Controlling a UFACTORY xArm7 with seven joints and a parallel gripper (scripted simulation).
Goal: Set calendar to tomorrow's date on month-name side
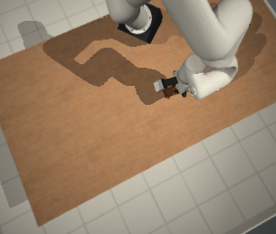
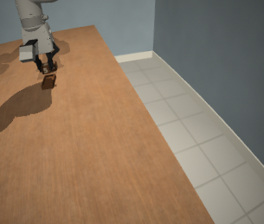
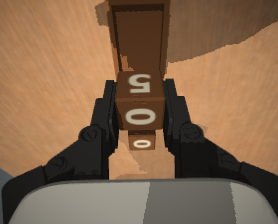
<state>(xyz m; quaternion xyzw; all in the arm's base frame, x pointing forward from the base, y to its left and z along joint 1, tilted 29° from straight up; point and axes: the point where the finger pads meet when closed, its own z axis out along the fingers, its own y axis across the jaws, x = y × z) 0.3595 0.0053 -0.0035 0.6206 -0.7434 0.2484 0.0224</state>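
From overhead, I have the tool (image 1: 176, 89) (image 2: 45, 68) (image 3: 140, 94) low over the wooden surface (image 1: 94, 141) (image 2: 112, 156) (image 3: 225, 100), alongside the small brown tray (image 1: 169, 91) (image 2: 48, 82) (image 3: 113, 42); the arm hides much of that spot, and I can read no writing there. In the exterior view, the tray sits on the surface just in front of my fingertips, with brown cube shapes behind it, their numerals too small to read. In the wrist view, the tool is closed to a middling width on the nearer cube (image 3: 140, 113), beside the tray's near end, while the farther cube (image 3: 142, 141) shows smaller on the opposite side from the tray, apparently lower down. The held cube bears a "0" and, on the face toward the tray, a "5" that reads upside down from here; the farther cube bears a "0". No month name or brand is legible, so I cannot tell the date. Trouble could come from a wrong turn of the held cube, leaving a digit inverted; from a narrow grip slipping as I rotate it; or from fingers catching the tray's wall on the way in, shoving or tipping it and leaving a cube propped on the rim.
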